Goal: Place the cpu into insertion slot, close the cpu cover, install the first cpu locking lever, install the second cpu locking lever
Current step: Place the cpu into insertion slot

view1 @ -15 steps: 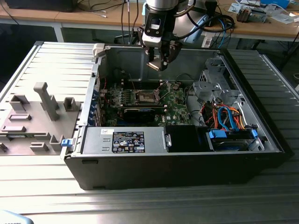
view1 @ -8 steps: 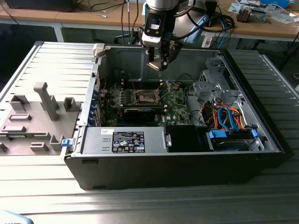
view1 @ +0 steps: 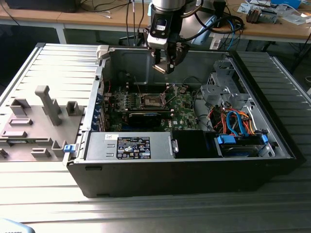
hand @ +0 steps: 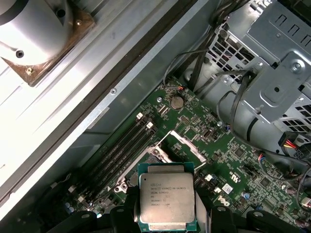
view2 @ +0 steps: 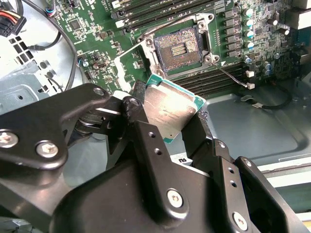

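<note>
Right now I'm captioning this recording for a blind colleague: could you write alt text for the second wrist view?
The black claw is shut on the cpu, gripping two opposite edges, with the chip's metal top facing the camera. Beyond it, on the green motherboard, the insertion slot sits empty with its contact field exposed.

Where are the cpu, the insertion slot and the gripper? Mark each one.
cpu [hand: 166, 196]: first wrist view, middle of its metal top.
insertion slot [view2: 179, 48]: second wrist view, centre of its dark contact field.
gripper [view1: 165, 68]: exterior view, midway between its fingertips, above the open computer case.
</note>
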You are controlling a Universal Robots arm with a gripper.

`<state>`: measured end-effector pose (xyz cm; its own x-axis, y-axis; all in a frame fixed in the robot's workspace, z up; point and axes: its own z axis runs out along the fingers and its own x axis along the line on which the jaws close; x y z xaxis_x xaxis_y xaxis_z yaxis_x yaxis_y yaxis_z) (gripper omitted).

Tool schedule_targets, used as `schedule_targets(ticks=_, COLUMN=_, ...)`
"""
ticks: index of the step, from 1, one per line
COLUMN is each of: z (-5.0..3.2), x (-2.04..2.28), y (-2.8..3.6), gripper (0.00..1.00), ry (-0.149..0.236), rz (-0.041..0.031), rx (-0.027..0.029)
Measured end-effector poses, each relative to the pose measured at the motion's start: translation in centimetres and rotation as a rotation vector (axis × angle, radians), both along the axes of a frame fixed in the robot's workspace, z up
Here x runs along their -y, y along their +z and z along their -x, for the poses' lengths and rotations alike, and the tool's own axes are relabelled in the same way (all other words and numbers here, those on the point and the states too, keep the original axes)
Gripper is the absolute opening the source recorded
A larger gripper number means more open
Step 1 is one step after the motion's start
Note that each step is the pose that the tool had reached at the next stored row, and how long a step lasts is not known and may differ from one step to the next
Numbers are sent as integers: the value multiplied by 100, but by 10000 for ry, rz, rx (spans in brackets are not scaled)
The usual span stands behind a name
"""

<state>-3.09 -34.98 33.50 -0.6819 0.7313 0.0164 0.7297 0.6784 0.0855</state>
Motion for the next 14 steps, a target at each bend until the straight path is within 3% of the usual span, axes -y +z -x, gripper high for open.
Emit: schedule_targets(ticks=14, z=0, x=0, y=-2, gripper=55, ry=-111, rz=0, rx=0)
